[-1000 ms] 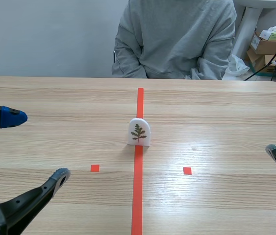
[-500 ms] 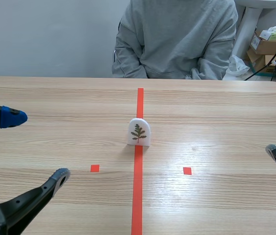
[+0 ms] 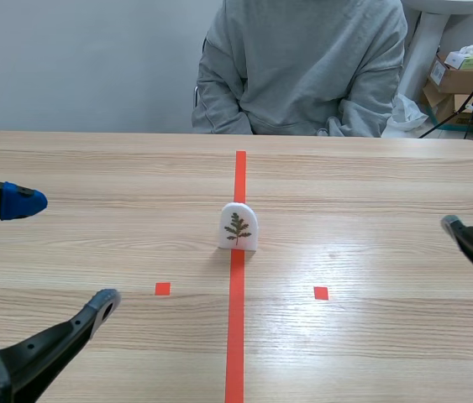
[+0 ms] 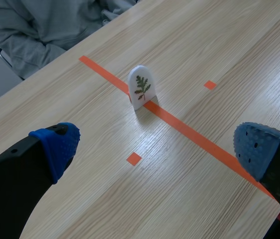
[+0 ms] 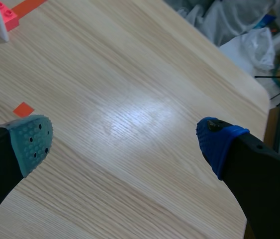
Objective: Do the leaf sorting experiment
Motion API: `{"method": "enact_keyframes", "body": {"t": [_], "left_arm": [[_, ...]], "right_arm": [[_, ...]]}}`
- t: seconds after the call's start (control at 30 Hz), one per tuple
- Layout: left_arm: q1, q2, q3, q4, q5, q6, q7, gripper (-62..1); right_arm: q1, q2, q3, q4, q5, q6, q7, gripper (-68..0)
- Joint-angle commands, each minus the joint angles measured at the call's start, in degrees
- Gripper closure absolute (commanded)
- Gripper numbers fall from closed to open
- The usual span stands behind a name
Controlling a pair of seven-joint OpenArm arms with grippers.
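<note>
Left gripper (image 4: 157,147) and right gripper (image 5: 125,143) are gaping wide, holding nothing. An arched white leaf card (image 3: 239,227) is standing at twelve o'clock.

Leaf card (image 4: 140,93) ahead of spread tool (image 4: 157,147)

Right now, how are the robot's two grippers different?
The left gripper points at the leaf card; the right gripper points past it, toward the corner of the table. In the scene view the left gripper shows both fingers, the right gripper only one fingertip. Both are open and hold nothing.
</note>
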Motion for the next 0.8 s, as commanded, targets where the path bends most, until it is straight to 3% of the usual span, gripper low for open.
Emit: {"method": "enact_keyframes", "body": {"t": [0.0, 0.4, 0.6, 0.77], "left_arm": [[-0.02, 1.38, -0.20, 0.13, -0.39, -0.11, 0.09, -62.3], [0.00, 6.56, -0.20, 0.13, -0.35, -0.13, 1.92, -62.3], [0.00, 8.04, -0.20, 0.13, -0.15, -0.11, 2.25, -62.3], [0.00, 8.04, -0.20, 0.13, -0.15, -0.11, 2.80, -62.3]], "right_arm": [[2.62, 2.05, -2.58, -2.45, 0.81, -0.24, 0.59, -59.3], [28.65, 2.78, -23.80, -20.85, 1.05, 0.00, 0.52, -59.3], [39.69, -1.40, -34.42, -31.78, 1.03, 1.70, -0.04, -59.3], [46.62, -7.41, -39.32, -40.50, 0.70, 1.95, -0.74, -59.3]]}}
